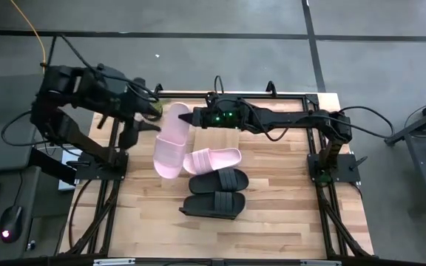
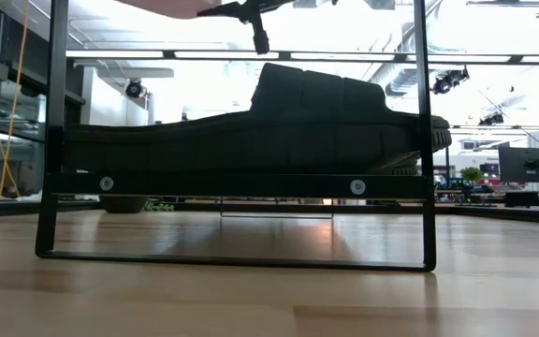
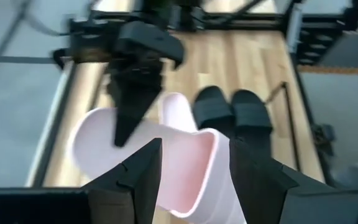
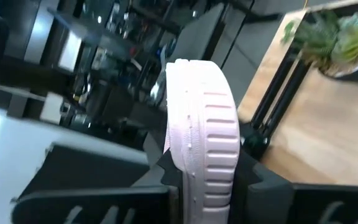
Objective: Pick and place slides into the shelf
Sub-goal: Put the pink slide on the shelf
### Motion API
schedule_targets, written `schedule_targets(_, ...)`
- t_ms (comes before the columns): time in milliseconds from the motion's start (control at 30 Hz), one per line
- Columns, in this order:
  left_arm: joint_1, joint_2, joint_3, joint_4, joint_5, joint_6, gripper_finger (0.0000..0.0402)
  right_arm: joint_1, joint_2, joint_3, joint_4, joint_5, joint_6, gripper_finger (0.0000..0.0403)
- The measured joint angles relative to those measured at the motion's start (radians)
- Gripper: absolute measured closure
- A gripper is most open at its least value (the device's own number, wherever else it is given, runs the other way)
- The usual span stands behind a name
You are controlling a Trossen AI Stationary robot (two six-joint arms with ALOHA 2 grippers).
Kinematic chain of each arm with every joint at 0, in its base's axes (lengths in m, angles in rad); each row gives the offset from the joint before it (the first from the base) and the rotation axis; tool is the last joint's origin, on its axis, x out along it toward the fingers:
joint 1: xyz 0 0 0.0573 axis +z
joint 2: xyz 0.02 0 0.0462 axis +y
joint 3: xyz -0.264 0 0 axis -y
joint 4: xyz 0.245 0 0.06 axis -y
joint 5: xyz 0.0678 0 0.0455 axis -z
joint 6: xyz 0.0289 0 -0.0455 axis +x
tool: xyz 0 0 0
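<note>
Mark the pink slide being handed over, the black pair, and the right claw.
Pink slide [image 1: 170,144], high view, on its footbed.
Black pair [image 1: 219,192], high view, on the nearer slide's strap.
Right claw [image 4: 207,180], right wrist view, between fingertips clamping the sole.

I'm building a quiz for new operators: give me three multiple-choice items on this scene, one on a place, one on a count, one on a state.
1. The two matte black open-toe slides lie: A) beside a pale pink slide B) on the left arm C) off the table.
2. Slides in view: A) two B) four C) six.
3. The left gripper has its jaws: A) shut B) open C) hidden.
Key: A, high view shows them adjacent; B, two black, two pink; B, jaws stand apart near the lifted pink slide the right gripper clamps.
</note>
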Motion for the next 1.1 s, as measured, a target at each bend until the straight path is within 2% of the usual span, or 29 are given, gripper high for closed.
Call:
schedule_targets(300, 0.03, -0.039, 0.0, 0.0, -0.115, -0.026, 0.0235, 0.051, 0.0, 0.0, 0.052, 0.205, 0.001, 0.0365)
schedule_targets(567, 0.03, -0.048, -0.001, 0.0, -0.168, -0.021, 0.0234, 0.106, 0.0, 0.0, 0.058, 0.391, 0.028, 0.0365)
schedule_targets(700, 0.03, -0.058, -0.001, 0.0, -0.242, -0.01, 0.0234, 0.13, 0.0, 0.0, 0.054, 0.473, 0.05, 0.0365)
schedule_targets(867, 0.03, -0.08, -0.001, 0.0, -0.33, 0.023, 0.0234, 0.162, 0.0, 0.0, 0.017, 0.581, 0.088, 0.0365)
schedule_targets(1100, 0.031, -0.104, -0.001, 0.0, -0.344, 0.06, 0.0234, 0.209, -0.004, 0.0, -0.079, 0.706, 0.177, 0.0365)
